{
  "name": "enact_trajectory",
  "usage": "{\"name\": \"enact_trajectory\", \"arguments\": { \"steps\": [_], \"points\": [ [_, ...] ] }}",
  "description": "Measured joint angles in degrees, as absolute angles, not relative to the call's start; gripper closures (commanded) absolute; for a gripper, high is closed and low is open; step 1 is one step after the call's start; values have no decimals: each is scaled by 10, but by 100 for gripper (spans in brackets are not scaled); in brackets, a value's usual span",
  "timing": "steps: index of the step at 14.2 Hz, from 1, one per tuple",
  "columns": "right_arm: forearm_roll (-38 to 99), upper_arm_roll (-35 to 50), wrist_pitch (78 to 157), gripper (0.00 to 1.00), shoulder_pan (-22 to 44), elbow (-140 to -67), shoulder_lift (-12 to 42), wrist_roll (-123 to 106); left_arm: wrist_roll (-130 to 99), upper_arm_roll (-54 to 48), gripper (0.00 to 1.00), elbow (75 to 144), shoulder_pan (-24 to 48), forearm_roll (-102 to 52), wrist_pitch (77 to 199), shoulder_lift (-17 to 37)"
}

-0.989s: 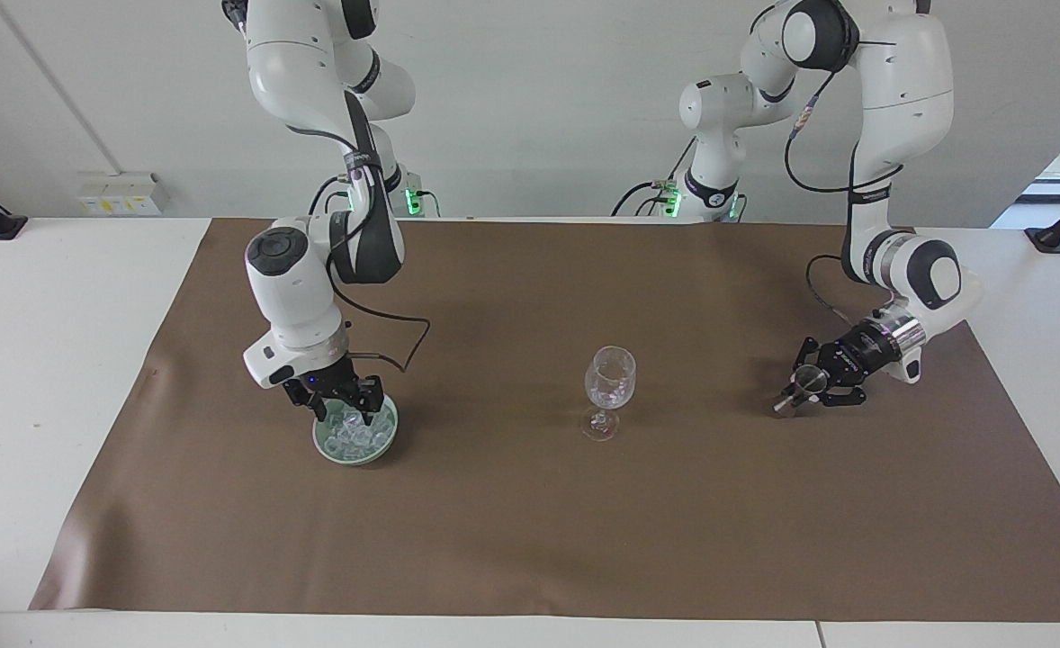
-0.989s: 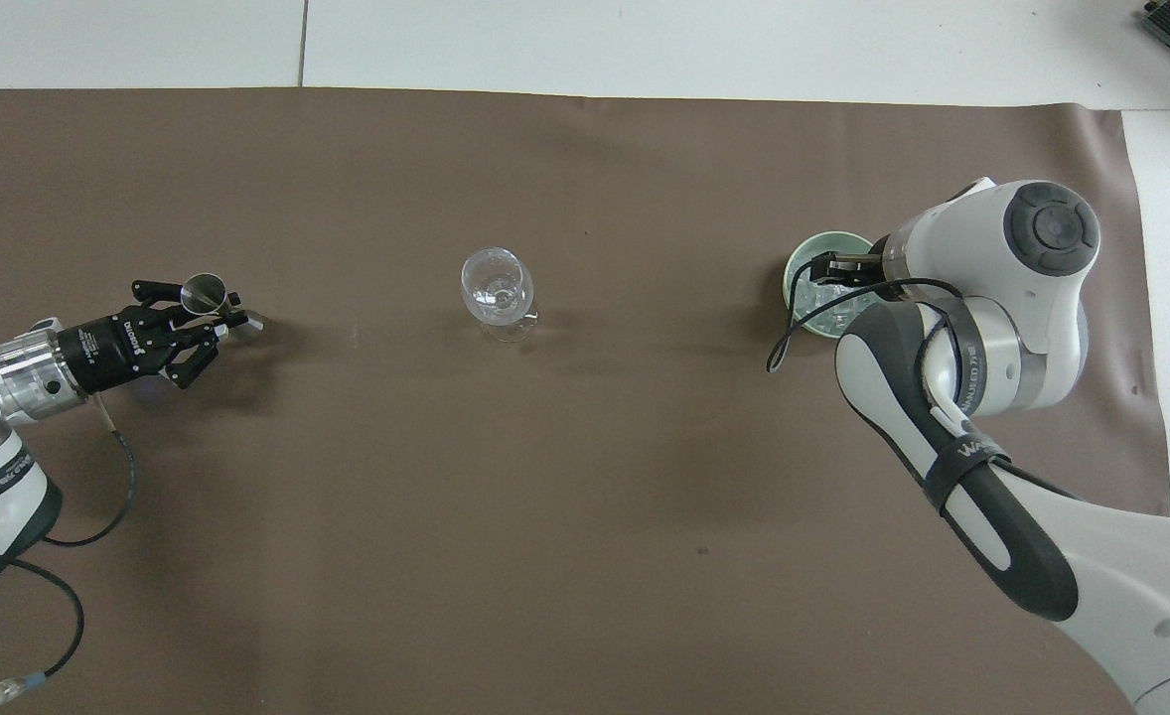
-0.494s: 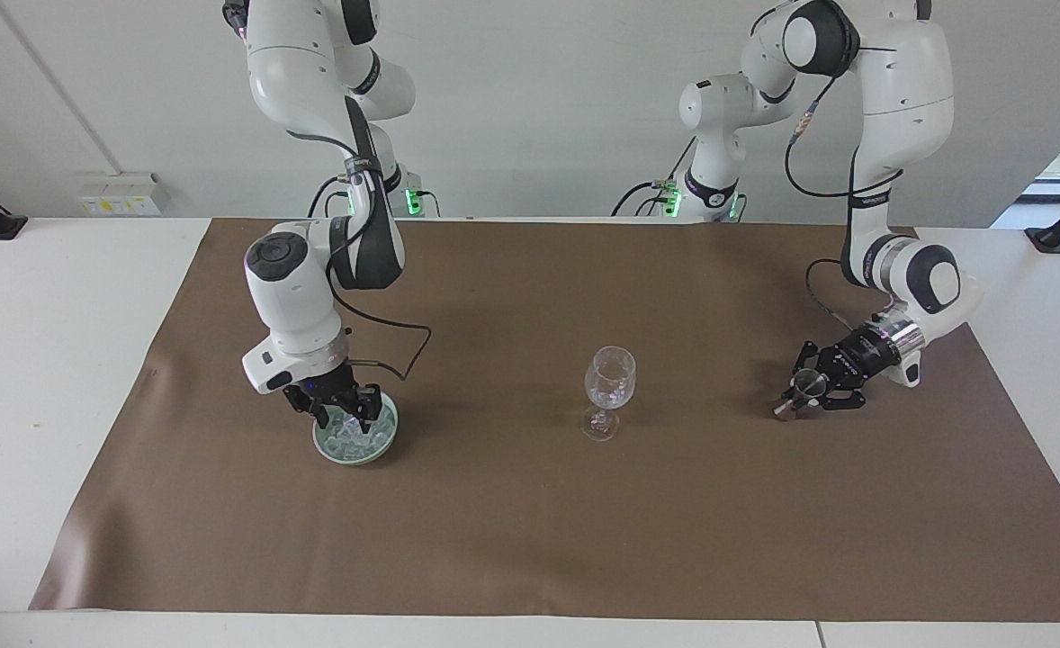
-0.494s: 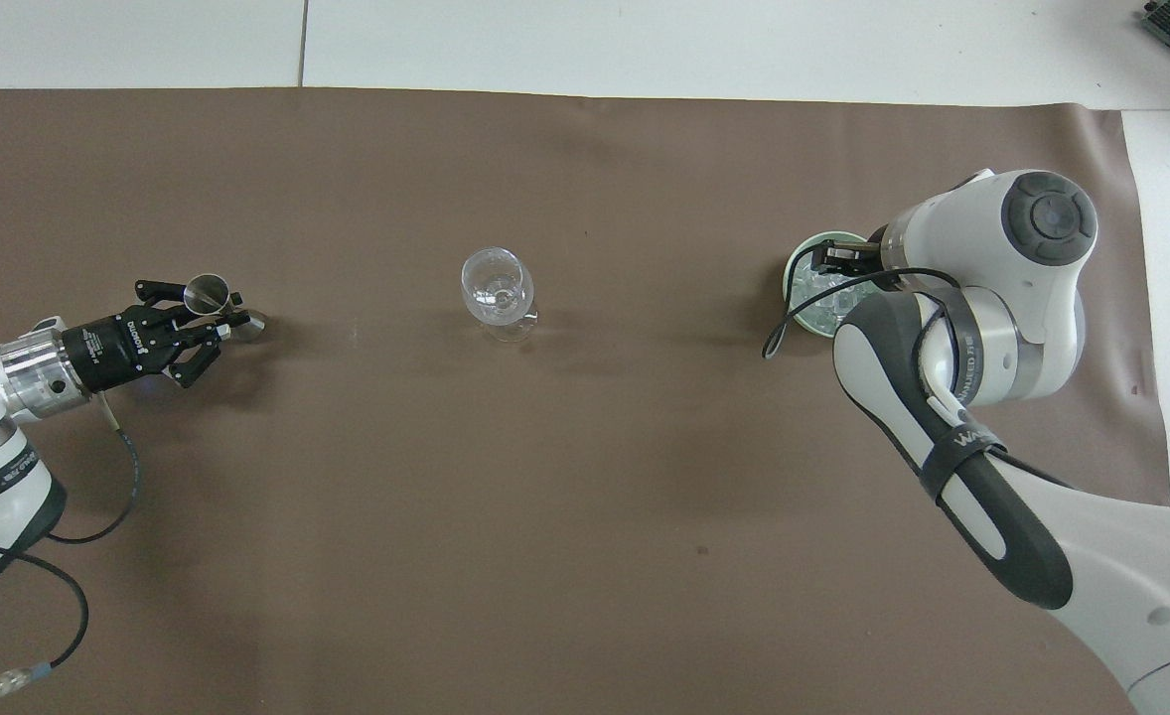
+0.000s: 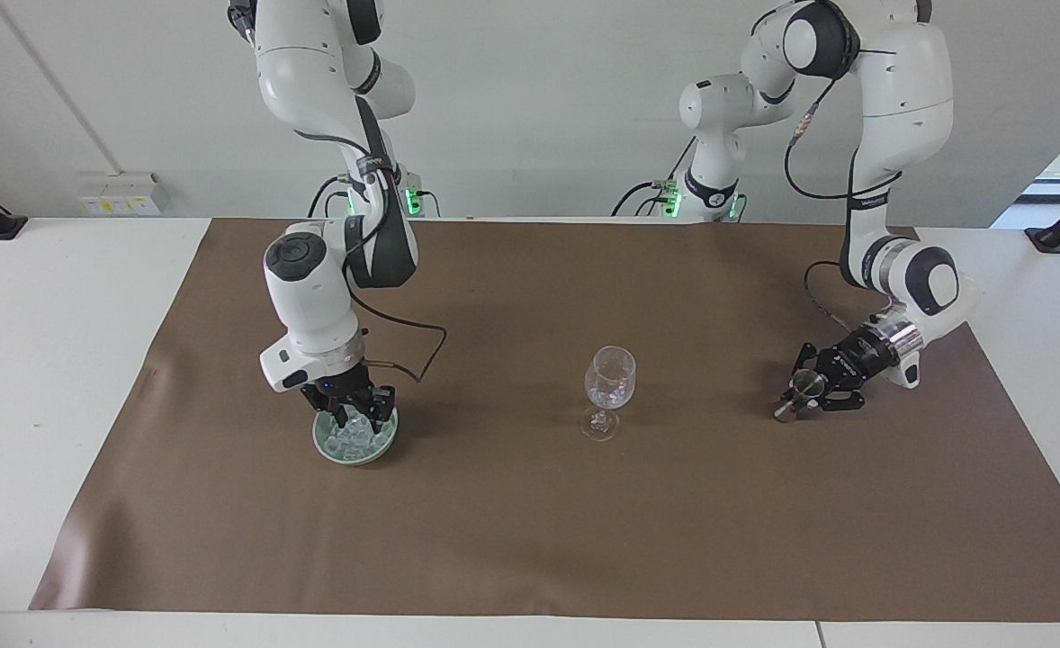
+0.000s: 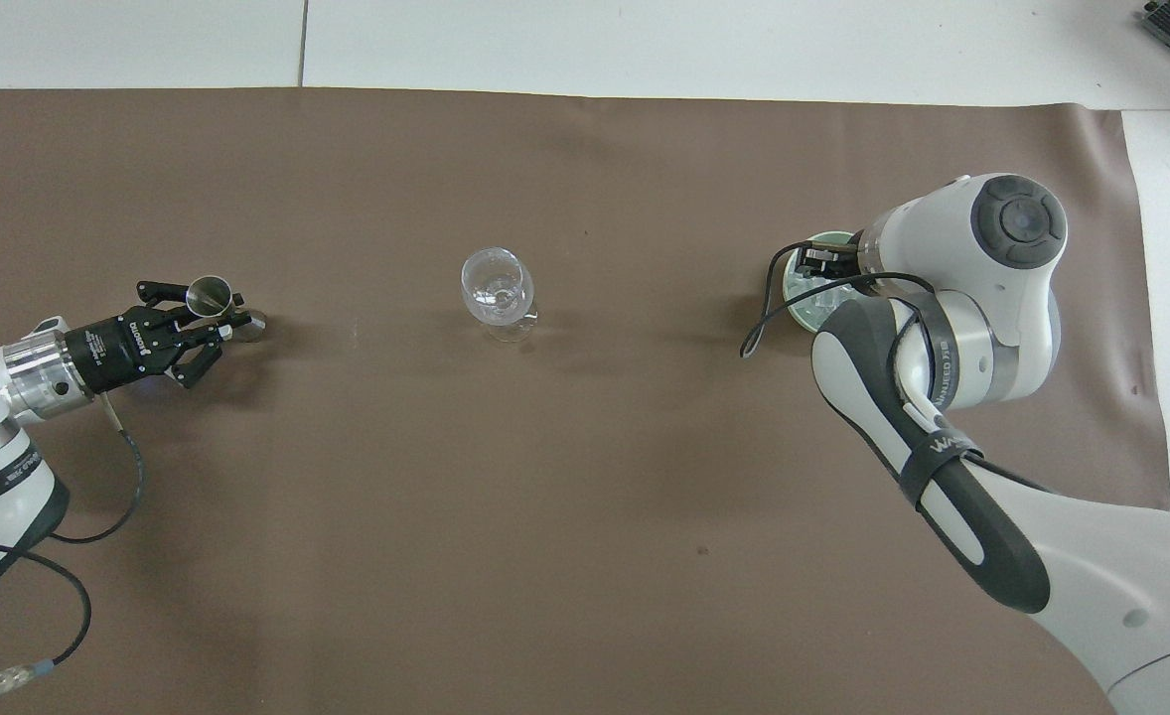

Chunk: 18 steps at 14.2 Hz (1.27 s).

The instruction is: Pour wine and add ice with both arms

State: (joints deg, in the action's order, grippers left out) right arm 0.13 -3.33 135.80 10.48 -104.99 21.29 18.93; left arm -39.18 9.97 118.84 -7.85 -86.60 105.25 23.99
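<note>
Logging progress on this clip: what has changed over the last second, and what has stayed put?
The right gripper, down in the green bowl of ice, shifted a little toward the wine glass while its fingers narrowed; no cube is visibly gripped. The left gripper stayed shut on the metal jigger, low over the brown mat. Glass and bowl did not move.

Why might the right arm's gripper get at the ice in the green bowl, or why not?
Probably yes: the right gripper is already down in the open-topped green bowl, among the ice, with nothing over the bowl. The wine glass stands well apart, toward the left arm's end.
</note>
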Motion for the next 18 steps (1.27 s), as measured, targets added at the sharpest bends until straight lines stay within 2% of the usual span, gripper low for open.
{"name": "enact_trajectory", "arguments": {
  "steps": [1, 2, 3, 8, 9, 10, 11, 12, 18],
  "points": [
    [1, -34, 1358, 38, 105, -1050, 214, 189, -392, 100, 81, 1188, -79, -866, 1052, 240],
    [1, -34, 1358, 38, 104, -1050, 215, 189, -392, 100, 70, 1188, -79, -866, 1052, 241],
    [1, -34, 1358, 40, 104, -1050, 215, 189, -392, 100, 63, 1188, -79, -866, 1052, 241],
    [1, -35, 1355, 53, 104, -1050, 215, 189, -391, 100, 53, 1188, -79, -866, 1053, 241],
    [1, -35, 1355, 63, 104, -1050, 215, 189, -391, 100, 50, 1188, -79, -866, 1053, 241],
    [1, -35, 1355, 84, 104, -1050, 216, 189, -391, 100, 40, 1188, -79, -866, 1053, 241],
    [0, -35, 1354, 100, 104, -1050, 216, 189, -391, 101, 18, 1188, -79, -866, 1053, 241],
    [0, -35, 1352, 100, 104, -1050, 215, 189, -391, 101, 0, 1188, -79, -866, 1053, 241],
    [-1, -35, 1350, 100, 104, -1049, 215, 189, -390, 102, 0, 1166, -98, -826, 1052, 245]
  ]
}}
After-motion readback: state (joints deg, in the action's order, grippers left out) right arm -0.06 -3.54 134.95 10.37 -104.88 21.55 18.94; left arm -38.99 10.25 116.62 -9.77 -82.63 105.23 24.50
